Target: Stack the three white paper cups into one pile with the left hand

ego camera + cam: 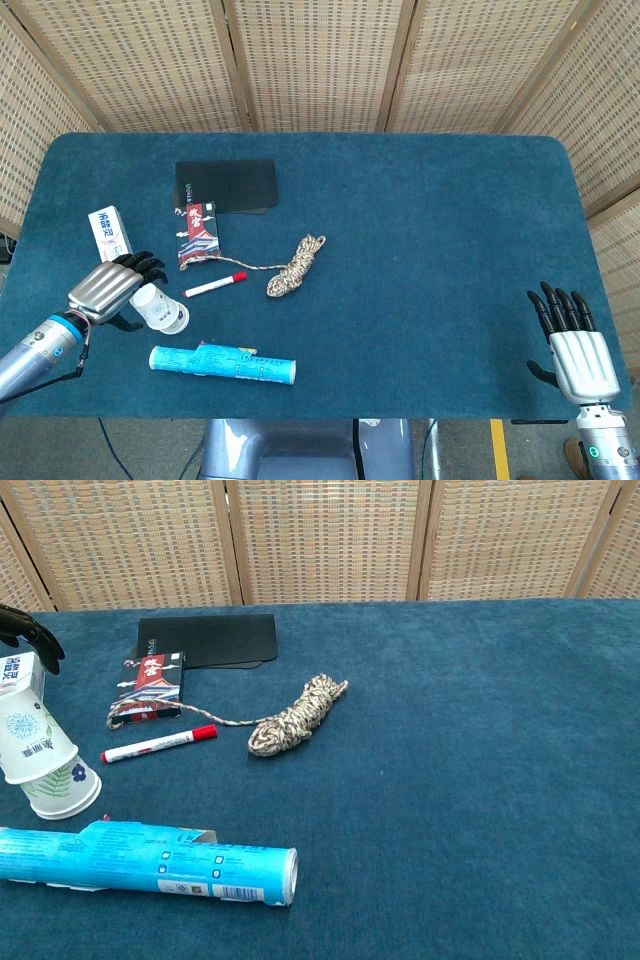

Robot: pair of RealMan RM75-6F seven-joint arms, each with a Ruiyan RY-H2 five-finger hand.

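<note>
White paper cups with printed patterns stand nested in one pile (160,308) upside down at the table's left edge, rim down; the chest view shows the pile (45,765) with two cup walls visible. My left hand (112,285) sits just left of and behind the pile, its dark fingers (28,630) spread above the closed end, apart from it in the chest view. My right hand (572,345) hovers at the front right, fingers spread, holding nothing.
A blue tube (222,363) lies in front of the cups. A red marker (214,285), a rope coil (296,265), a small printed pack (200,232), a black folder (226,186) and a white box (110,232) lie nearby.
</note>
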